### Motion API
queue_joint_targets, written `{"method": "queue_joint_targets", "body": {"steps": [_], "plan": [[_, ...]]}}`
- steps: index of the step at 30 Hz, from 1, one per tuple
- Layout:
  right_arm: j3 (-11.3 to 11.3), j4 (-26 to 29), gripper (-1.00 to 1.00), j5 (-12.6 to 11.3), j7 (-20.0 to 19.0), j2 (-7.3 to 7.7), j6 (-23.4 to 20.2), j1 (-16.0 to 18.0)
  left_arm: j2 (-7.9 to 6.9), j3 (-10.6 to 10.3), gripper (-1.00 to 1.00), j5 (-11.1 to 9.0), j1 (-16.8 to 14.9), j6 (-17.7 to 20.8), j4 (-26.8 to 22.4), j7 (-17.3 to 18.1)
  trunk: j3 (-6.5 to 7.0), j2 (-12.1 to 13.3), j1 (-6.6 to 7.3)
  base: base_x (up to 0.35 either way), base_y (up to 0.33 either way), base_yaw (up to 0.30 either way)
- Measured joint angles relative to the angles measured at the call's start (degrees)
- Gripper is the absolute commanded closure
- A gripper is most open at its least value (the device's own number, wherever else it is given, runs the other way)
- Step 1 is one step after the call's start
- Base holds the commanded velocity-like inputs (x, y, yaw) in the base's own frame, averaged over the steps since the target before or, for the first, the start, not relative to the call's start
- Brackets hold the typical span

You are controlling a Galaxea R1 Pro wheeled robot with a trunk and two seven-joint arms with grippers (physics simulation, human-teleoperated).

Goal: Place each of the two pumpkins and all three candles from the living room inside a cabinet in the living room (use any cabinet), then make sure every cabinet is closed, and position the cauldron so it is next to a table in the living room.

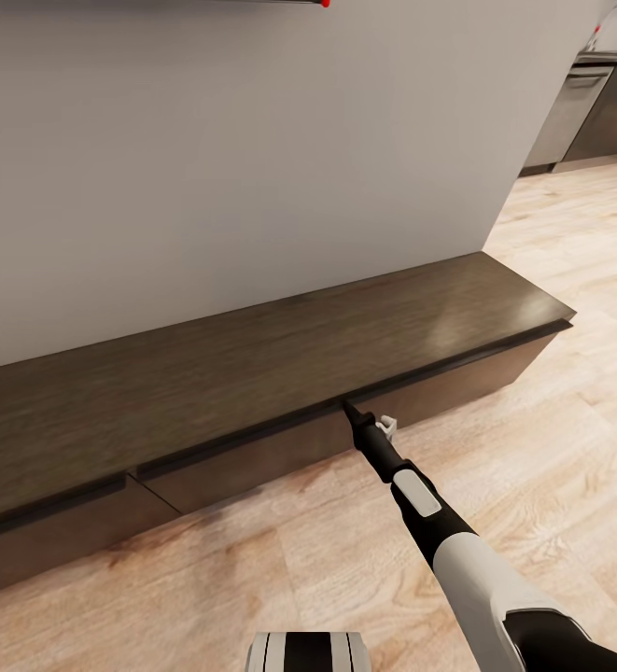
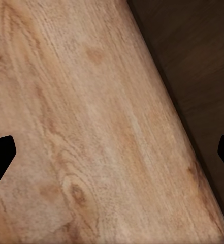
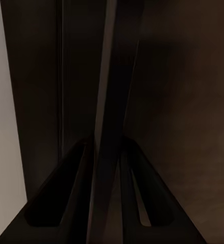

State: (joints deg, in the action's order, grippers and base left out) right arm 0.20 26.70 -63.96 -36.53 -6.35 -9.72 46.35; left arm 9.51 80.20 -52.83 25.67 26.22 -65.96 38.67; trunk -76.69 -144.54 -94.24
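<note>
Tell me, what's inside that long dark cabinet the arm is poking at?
Nothing inside can be seen. The cabinet has its drawer fronts covering the interior. The right gripper reaches its top edge, fingers straddling a thin dark panel edge. Its top surface is bare.

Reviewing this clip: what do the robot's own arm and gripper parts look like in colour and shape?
In the head view the right arm has a glossy white shell, black joint sections, a slim black forearm with a light grey inset panel, and a small pale bracket near the wrist. The right gripper is black and tapered. The left gripper has black fingertips.
</note>
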Motion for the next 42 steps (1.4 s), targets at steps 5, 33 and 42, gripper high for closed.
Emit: {"method": "queue_joint_targets", "body": {"steps": [5, 33, 42], "plan": [[0.08, 0.01, 1.00, 0.06, -0.01, -0.03, 0.00, -0.01, 0.09, 0.00, -1.00, 0.00, 0.00, -0.07, -0.01, -0.06, 0.00, 0.00, 0.00, 0.000, 0.000, 0.000], [-0.42, -0.02, 1.00, -0.08, 0.17, -0.08, 0.00, 0.03, 0.11, 0.00, -1.00, 0.00, 0.00, -0.08, 0.00, -0.06, 0.00, 0.00, 0.00, -0.024, 0.000, 0.000], [-1.27, -0.04, 1.00, 0.00, 0.56, -0.76, 0.00, 0.02, 0.06, 0.00, -1.00, 0.00, 0.00, -0.05, 0.00, -0.06, 0.00, 0.01, -0.01, -0.111, -0.055, 0.000]]}}
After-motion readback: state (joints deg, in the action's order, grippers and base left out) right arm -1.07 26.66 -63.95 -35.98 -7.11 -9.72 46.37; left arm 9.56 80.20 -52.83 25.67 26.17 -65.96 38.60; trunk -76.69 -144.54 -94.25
